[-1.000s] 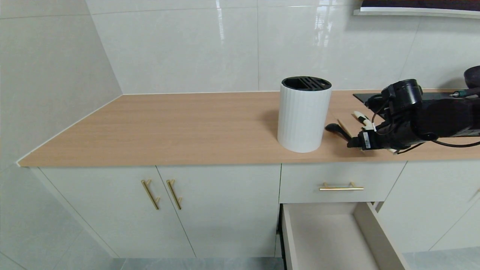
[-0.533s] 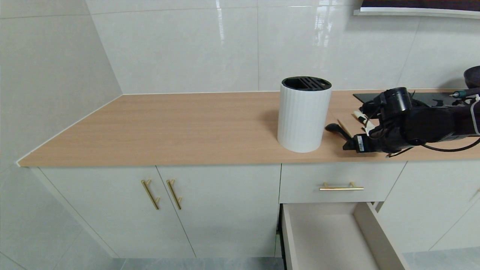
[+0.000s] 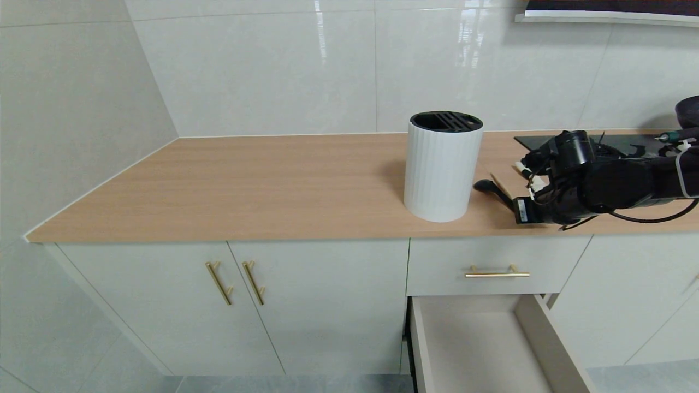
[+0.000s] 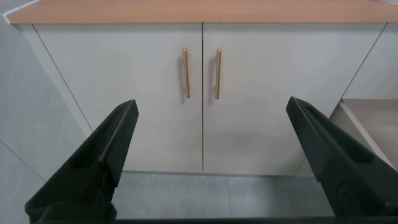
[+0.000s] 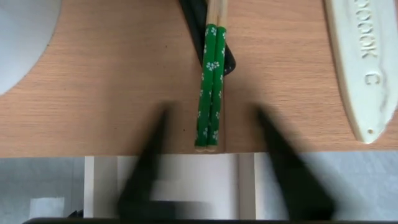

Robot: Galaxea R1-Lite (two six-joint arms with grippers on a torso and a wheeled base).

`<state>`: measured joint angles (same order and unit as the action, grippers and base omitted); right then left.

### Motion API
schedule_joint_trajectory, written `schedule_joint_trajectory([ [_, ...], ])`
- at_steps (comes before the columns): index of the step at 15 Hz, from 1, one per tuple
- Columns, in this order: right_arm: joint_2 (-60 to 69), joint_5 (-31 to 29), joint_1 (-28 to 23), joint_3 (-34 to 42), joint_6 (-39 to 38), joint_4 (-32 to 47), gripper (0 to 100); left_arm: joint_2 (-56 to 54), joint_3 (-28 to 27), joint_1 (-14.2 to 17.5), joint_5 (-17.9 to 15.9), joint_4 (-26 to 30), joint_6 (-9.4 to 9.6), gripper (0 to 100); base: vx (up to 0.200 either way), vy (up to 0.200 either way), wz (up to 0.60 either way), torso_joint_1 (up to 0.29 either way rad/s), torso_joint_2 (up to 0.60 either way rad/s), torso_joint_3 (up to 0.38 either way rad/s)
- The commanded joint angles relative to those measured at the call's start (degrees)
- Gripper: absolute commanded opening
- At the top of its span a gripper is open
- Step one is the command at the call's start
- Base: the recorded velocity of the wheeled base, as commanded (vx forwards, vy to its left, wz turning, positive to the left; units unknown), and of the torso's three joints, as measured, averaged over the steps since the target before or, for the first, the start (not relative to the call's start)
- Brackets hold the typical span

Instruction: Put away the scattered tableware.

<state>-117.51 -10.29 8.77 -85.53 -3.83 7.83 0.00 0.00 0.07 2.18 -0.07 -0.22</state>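
"Counter (image 3: 273,180) first: a wood top, with the drawer (image 3: 475,338) pulled open below its front edge and a ribbed white holder (image 3: 441,169) standing on it."

"And the arms?"

"Left gripper (image 4: 211,104) hangs low facing the cupboard doors (image 4: 261,93), fingers spread wide, nothing between them. Right gripper (image 5: 211,111) sits low at the counter's front edge near the holder, fingers parted, one on each side of the chopsticks (image 5: 210,93)."

"Where do those lie?"

"Flat on the counter, the pair touching side by side, green ends toward the edge, resting over a black utensil (image 3: 485,186) — a white utensil (image 5: 360,68) lies near."

"Handling?"

"Light, stiff, thin, likely slick — I'd pinch both together across the green ends, or one may roll free."
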Motion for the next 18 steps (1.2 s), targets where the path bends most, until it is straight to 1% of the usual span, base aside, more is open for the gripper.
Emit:
schedule_joint_trajectory([
  [1, -0.18, 0.01, 0.02, -0.08, -0.04, 0.00, 0, 0.00, 0.00, 0.01, 0.02, -0.01, -0.04, 100, 0.000, 0.000, 0.00, 0.000, 0.00, 0.000],
  [4, 0.70, -0.08, -0.33, -0.08, -0.30, 0.00, 0, 0.00, 0.00, 0.01, 0.02, -0.01, -0.04, 100, 0.000, 0.000, 0.00, 0.000, 0.00, 0.000],
  [7, 6.94, -0.17, -1.38, 0.98, -1.09, 0.00, 0, 0.00, 0.00, 0.01, 0.02, -0.01, -0.04, 100, 0.000, 0.000, 0.00, 0.000, 0.00, 0.000],
  [9, 14.41, 0.18, -1.47, 4.93, -2.24, 0.26, 0, 0.00, 0.00, 0.01, 0.02, -0.01, -0.04, 100, 0.000, 0.000, 0.00, 0.000, 0.00, 0.000],
  [11, 22.85, 0.36, -1.12, 11.26, -2.59, 0.44, 0, 0.00, 0.00, 0.01, 0.02, -0.01, -0.04, 100, 0.000, 0.000, 0.00, 0.000, 0.00, 0.000],
  [12, 24.87, 0.80, -1.03, 12.76, -2.76, 0.52, 0, 0.09, 0.00, 0.01, 0.02, -0.01, -0.04, 100, 0.000, 0.000, 0.00, 0.000, 0.00, 0.000],
  [14, 34.01, 3.61, 1.08, 17.94, -4.17, 4.30, 0, 0.09, 0.00, 0.01, 0.02, -0.01, -0.04, 100, 0.000, 0.000, 0.00, 0.000, 0.00, 0.000],
  [15, 38.05, 5.45, 2.22, 19.35, -6.72, 7.12, 0, 0.00, 0.00, 0.01, 0.02, -0.01, -0.04, 100, 0.000, 0.000, 0.00, 0.000, 0.00, 0.000],
  [16, 38.32, 5.54, 2.31, 19.52, -6.89, 7.20, 0, 0.00, 0.00, 0.01, 0.02, -0.01, -0.04, 100, 0.000, 0.000, 0.00, 0.000, 0.00, 0.000],
  [18, 46.31, 9.06, 3.98, 22.25, -7.86, 16.26, 0, 0.09, 0.00, 0.01, 0.02, -0.01, -0.04, 100, 0.000, 0.000, 0.00, 0.000, 0.00, 0.000],
])
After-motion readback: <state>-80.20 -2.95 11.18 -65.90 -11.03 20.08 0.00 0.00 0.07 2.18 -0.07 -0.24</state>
